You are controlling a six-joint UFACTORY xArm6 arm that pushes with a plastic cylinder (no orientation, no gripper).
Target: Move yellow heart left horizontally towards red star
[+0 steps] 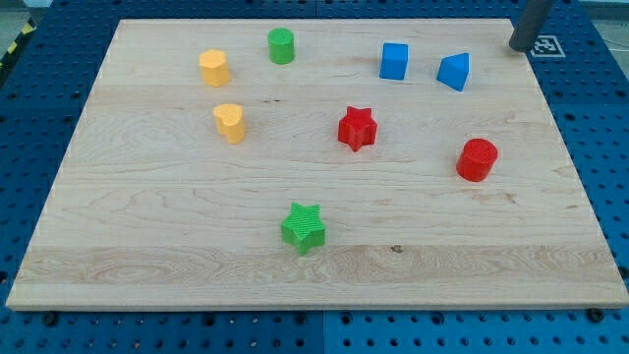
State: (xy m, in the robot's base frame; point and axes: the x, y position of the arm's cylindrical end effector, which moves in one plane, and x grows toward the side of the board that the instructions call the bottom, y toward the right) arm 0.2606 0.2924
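Observation:
The yellow heart [230, 123] lies on the wooden board [147, 197] in the left half. The red star [357, 129] lies near the middle, to the heart's right at about the same height in the view. My tip [518, 47] is at the top right corner of the board, far from both, to the upper right of the blue blocks. It touches no block.
A yellow block [213, 67] and a green cylinder [281, 45] lie at the top left. A blue cube [394, 61] and a blue wedge-like block [454, 71] lie at the top right. A red cylinder [477, 159] lies at the right, a green star [303, 227] at the bottom centre.

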